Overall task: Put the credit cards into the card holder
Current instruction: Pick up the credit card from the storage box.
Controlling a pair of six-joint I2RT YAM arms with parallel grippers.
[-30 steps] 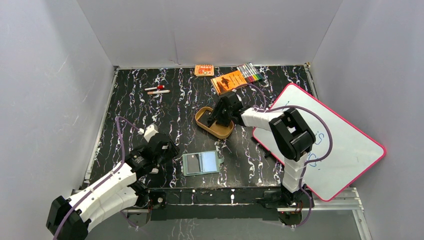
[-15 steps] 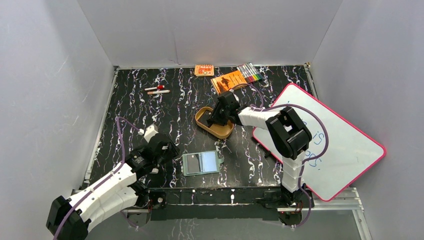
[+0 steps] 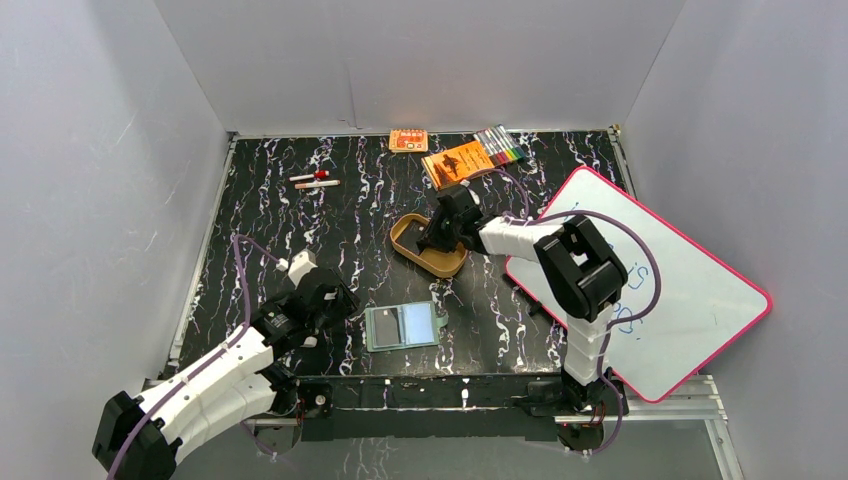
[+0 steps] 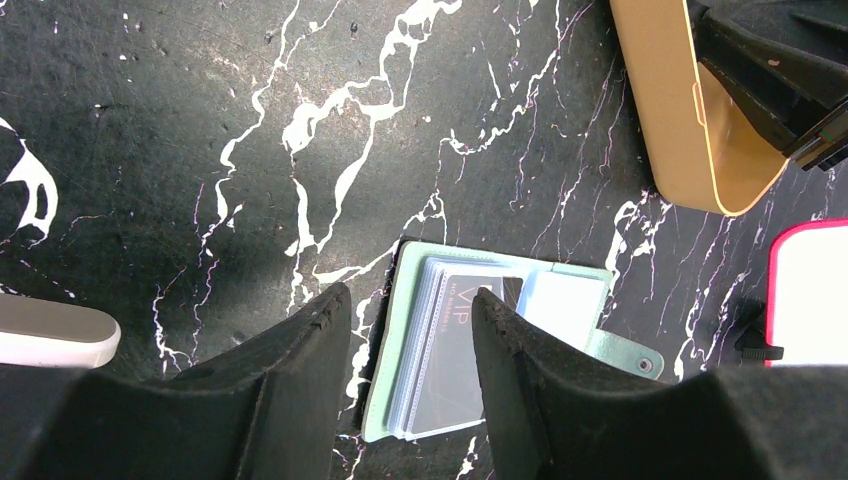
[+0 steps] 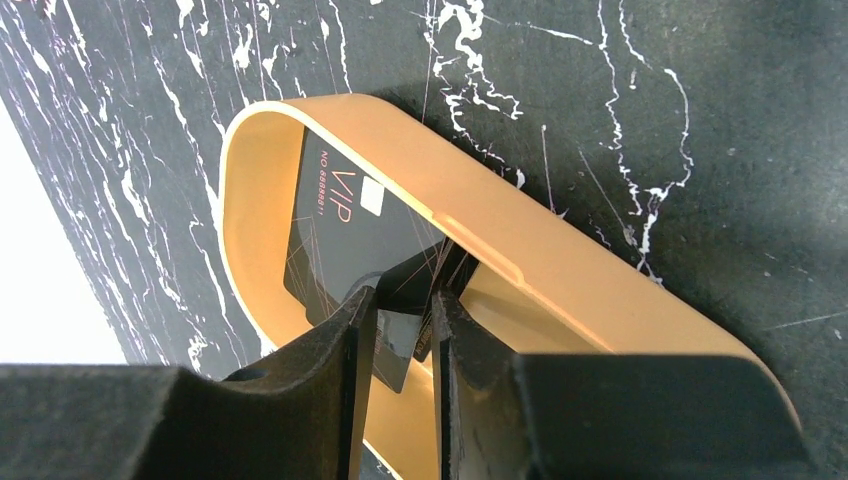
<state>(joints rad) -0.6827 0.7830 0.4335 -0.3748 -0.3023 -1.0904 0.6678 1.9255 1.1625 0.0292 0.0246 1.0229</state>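
bright, even overhead light, faint soft shadows, close wrist views sharp

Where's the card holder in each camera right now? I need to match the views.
Top external: card holder, open, at the front centre of the table.
Left wrist: card holder at lower centre, lying open.
Right wrist: not in it.
Shared landmark: the tan tray, seen in all three views.

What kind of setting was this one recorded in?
Most likely a robot lab test cell: plain grey panel walls box in a black marble-patterned table, a left arm and a right arm are bolted at its near edge, and props like a whiteboard and marker set lie about.
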